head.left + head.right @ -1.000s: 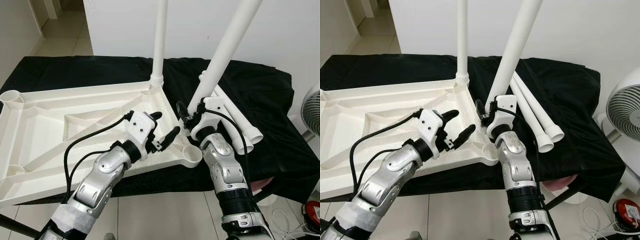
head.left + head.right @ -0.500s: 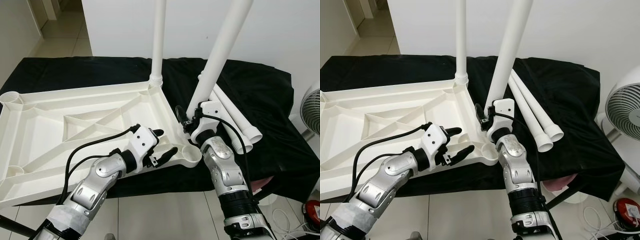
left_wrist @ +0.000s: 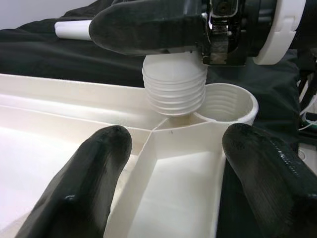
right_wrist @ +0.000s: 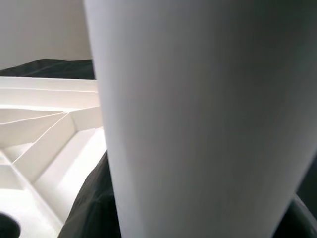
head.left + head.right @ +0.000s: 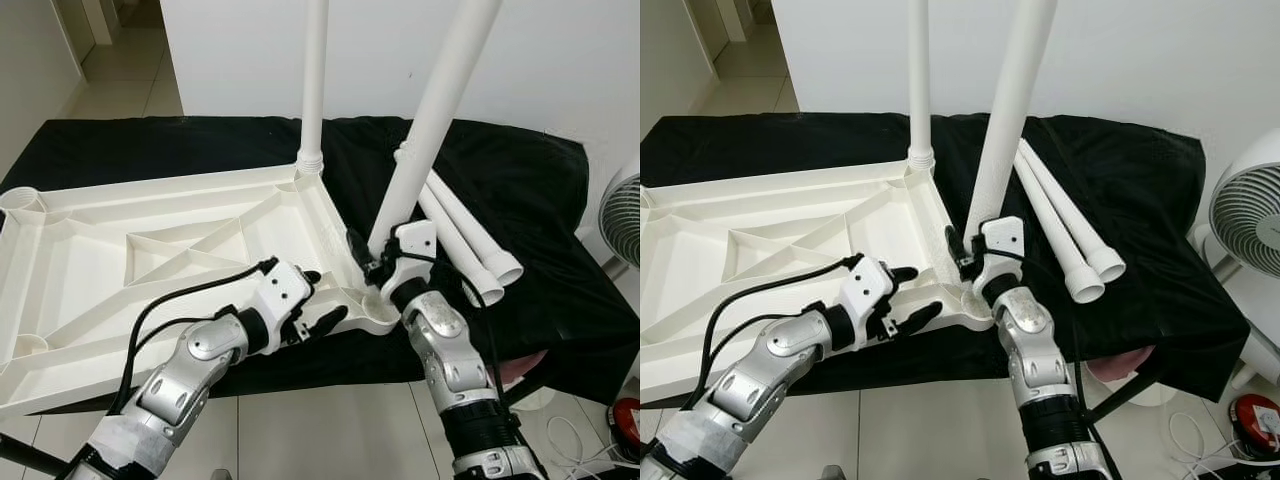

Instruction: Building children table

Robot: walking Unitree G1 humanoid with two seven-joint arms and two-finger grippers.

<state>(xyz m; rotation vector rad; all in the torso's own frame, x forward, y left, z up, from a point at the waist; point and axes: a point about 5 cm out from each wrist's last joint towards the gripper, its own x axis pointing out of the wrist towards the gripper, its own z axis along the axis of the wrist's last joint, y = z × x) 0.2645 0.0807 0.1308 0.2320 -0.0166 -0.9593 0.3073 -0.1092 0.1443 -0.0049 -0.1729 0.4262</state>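
White plastic everywhere: the upturned tabletop (image 5: 150,250) lies on the black cloth (image 5: 520,200), and my right pincer (image 5: 372,268) is clamped round a table leg (image 5: 430,120), tilted, low on its shaft. From my left wrist I see the leg's threaded end (image 3: 174,89) poised just above the tabletop's rim, right beside the corner socket (image 3: 229,103), not seated in it. My left pincer (image 5: 318,300) hovers at that same corner, fingers (image 3: 81,183) spread apart either side of a rib, gripping nothing. Beyond both pincers, one leg (image 5: 312,90) stands upright in the far corner socket. Past my right pincer, two spare legs (image 5: 470,240) lie side by side on the cloth. Off to the right of that arm, a fan (image 5: 1250,225) stands on the floor
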